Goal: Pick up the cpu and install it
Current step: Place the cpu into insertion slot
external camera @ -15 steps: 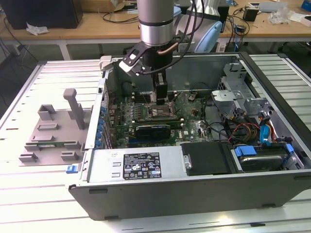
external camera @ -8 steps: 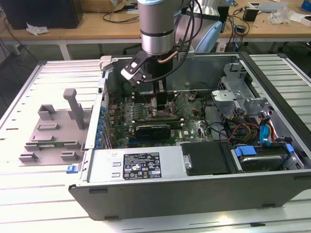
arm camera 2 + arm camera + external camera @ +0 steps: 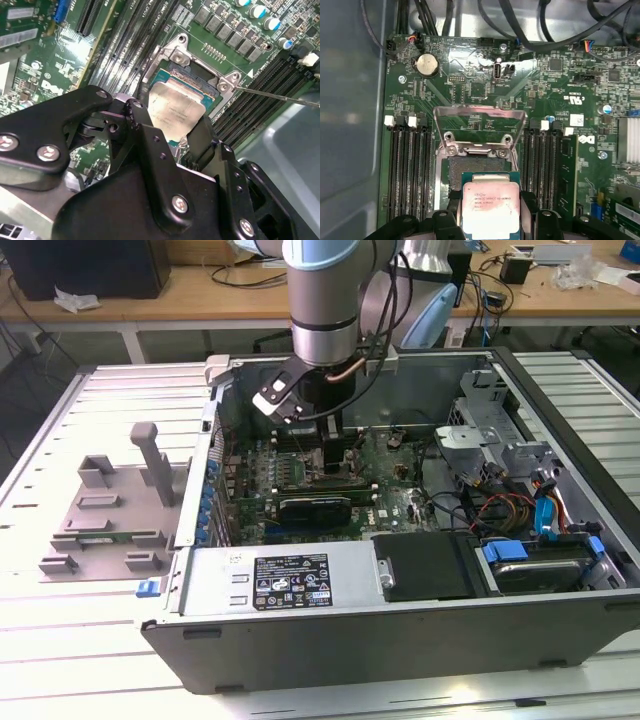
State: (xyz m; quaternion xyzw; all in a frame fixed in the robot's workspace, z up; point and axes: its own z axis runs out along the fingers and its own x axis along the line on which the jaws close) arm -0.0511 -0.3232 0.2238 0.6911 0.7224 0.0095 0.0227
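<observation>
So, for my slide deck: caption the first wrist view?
Claw holding the cpu over the open socket on the motherboard.

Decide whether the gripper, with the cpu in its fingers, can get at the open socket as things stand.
Probably yes. The gripper holds the cpu right by the socket, whose metal bracket is swung up, and no cable crosses the opening.
</observation>
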